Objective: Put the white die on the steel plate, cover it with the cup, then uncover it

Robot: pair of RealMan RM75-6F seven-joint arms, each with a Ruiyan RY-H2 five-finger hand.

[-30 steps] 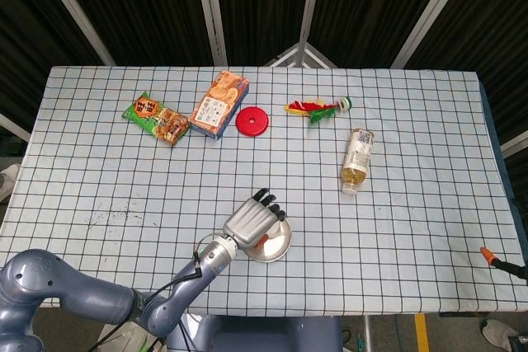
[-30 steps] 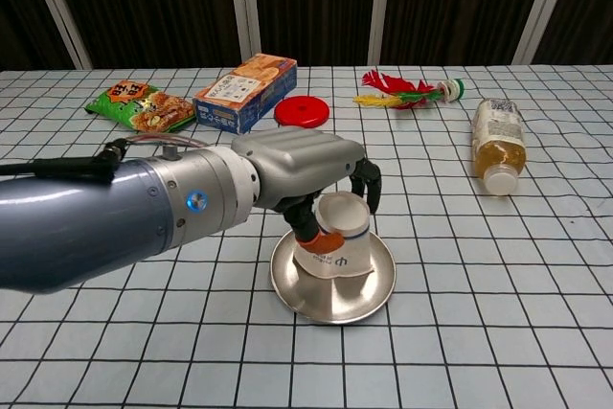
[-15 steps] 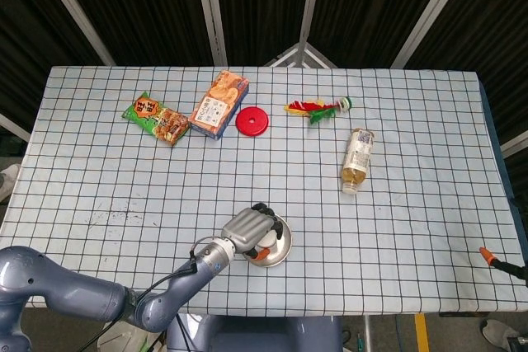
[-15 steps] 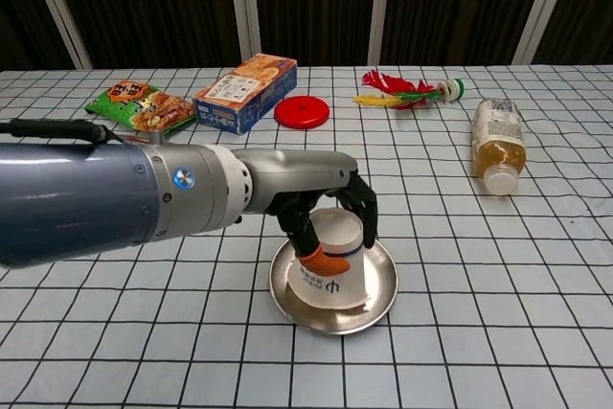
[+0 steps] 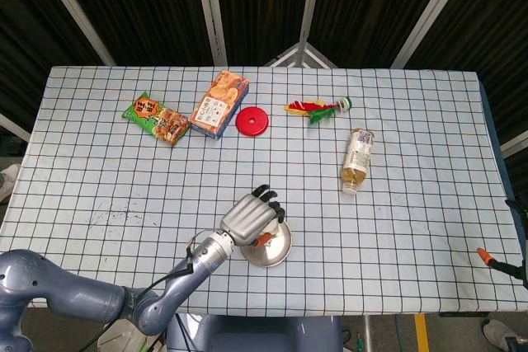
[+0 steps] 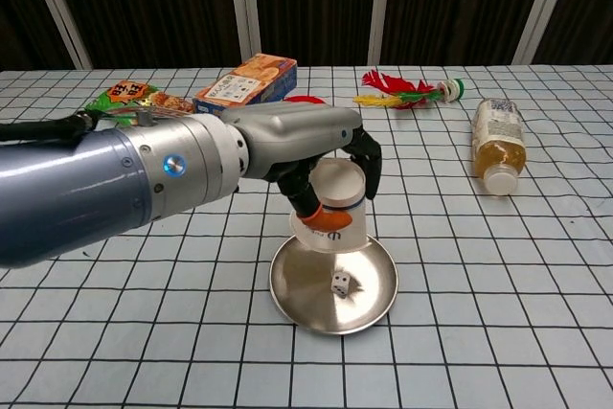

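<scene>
Left hand [image 5: 250, 219] is wrapped round the cup, fingers curled on its sides, and from the head view it sits right over the far-left part of the plate [image 5: 280, 251], hiding both cup and die. The right hand shows at the right edge of the head view. Further up the counter [image 5: 412, 204] lie the snack bag [image 5: 156, 117], the box [image 5: 219, 103], the red lid [image 5: 252, 120], the feathered toy [image 5: 318, 108] and the bottle [image 5: 358, 158], all well clear of the action.

Over to the chest view: the left hand [image 6: 321, 160] grips the cup [image 6: 330, 210] upside down, mouth facing the plate [image 6: 374, 294], now lifted clear above it. And there's the die [image 6: 339, 283], sitting bare on the steel, just under the raised rim! The grip stays on the cup's sides and top, which I'd say keeps the mouth open and level for a clean lift.

Compared with half a second back, the cup was down on the plate with the die hidden; now it's up and the die is exposed. Uncovering looks essentially done.
</scene>
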